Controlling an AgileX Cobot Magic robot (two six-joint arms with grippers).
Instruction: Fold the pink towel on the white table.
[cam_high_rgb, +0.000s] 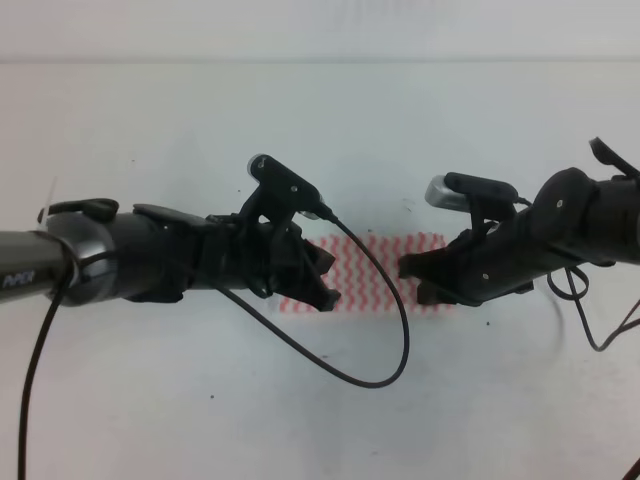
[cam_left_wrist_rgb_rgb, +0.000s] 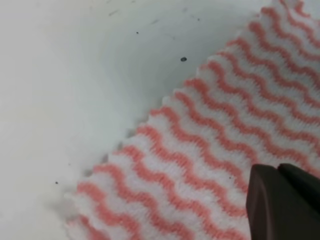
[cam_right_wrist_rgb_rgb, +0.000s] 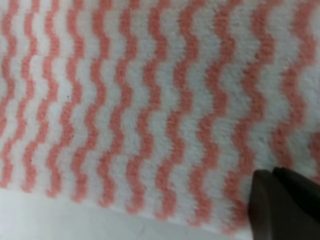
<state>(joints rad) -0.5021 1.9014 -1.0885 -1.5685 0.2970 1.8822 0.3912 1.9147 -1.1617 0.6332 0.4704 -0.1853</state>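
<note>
— Where did we have the pink towel (cam_high_rgb: 375, 272) just then?

— Flat on the white table (cam_high_rgb: 200, 130), a little toward four o'clock of the table's middle in the high view, with our left gripper (cam_high_rgb: 322, 278) over its nine o'clock end and our right gripper (cam_high_rgb: 418, 280) over its three o'clock end.

— And the jaws?

— We could not tell for either. Each wrist view showed only one dark fingertip at the lower right corner (left one (cam_left_wrist_rgb_rgb: 282, 202), right one (cam_right_wrist_rgb_rgb: 287, 205)), hovering over or resting on the striped cloth, with nothing visibly pinched. From above the arms hid the tips.

— What worried us?

— The cloth looked thin and lay flush on the table, so we judged a finger could slide over the edge and close on nothing — or nip only a few threads and drop the corner midway. If one side caught and the other missed, the fold would come out skewed. The left arm's cable (cam_high_rgb: 385, 330) also looped low across the towel's six o'clock edge, and we thought it might drag the cloth.

— Which way did it lie?

— Long axis running nine to three o'clock in the high view, short edges under the grippers, zigzag stripes running roughly across the width. In the left wrist view its pinked edge ran on a diagonal, from seven toward one o'clock.
</note>
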